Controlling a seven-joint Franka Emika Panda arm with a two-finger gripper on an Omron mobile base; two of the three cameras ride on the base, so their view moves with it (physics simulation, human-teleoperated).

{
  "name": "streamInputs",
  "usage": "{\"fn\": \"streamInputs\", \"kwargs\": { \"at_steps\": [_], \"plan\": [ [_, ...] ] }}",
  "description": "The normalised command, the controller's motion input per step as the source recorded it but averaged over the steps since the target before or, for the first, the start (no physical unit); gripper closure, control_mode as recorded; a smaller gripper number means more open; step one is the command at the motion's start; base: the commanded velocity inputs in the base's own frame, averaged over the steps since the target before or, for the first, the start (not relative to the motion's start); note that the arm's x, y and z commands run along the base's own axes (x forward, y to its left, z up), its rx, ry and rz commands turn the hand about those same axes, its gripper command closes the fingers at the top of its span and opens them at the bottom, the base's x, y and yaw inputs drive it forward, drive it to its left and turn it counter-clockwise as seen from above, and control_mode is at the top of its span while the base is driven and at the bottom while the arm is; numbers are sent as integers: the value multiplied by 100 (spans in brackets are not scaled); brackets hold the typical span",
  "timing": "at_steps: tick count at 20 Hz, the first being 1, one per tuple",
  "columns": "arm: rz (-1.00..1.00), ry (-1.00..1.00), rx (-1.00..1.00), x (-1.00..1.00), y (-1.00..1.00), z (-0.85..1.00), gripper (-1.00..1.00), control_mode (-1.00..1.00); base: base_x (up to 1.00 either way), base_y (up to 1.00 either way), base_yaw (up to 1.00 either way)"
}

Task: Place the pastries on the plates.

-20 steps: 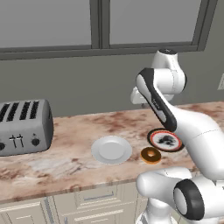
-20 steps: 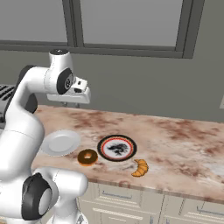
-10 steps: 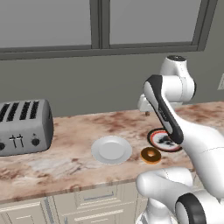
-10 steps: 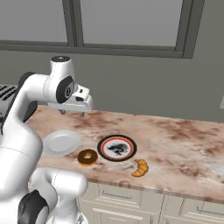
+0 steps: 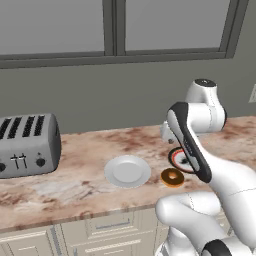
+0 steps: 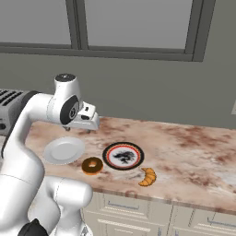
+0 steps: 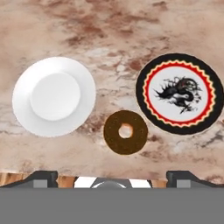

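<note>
The brown-glazed donut lies on the marble counter between the two plates, also seen near the front edge. Left of it sits the plain white plate. On its other side is the black-and-red rimmed plate, half hidden behind my arm. Both plates carry nothing. The golden croissant rests on the counter in front of the patterned plate. My gripper hangs open and empty above the counter, looking down on the donut.
A grey toaster stands at the counter's left end, partly behind my arm in the right base view. A dark wall with a window runs behind the counter. Bare marble stretches to the right of the plates.
The gripper's fingers have spread from partly open to wide open. The hand has come down from high near the window to a lower spot, still well above the counter.
</note>
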Motion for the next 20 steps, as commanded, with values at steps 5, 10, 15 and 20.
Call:
{"fn": "streamInputs", "kwargs": {
  "at_steps": [5, 10, 15, 20],
  "plan": [
    [0, 0, 0, 0, 0, -51, -100, -100, 0, 0, 0],
    [0, 0, 0, 0, 0, -44, -100, -100, 0, 0, 0],
    [0, 0, 0, 0, 3, -49, -100, -100, 0, 0, 0],
    [0, 0, 0, 0, 1, -46, -100, -100, 0, 0, 0]
  ]
}}
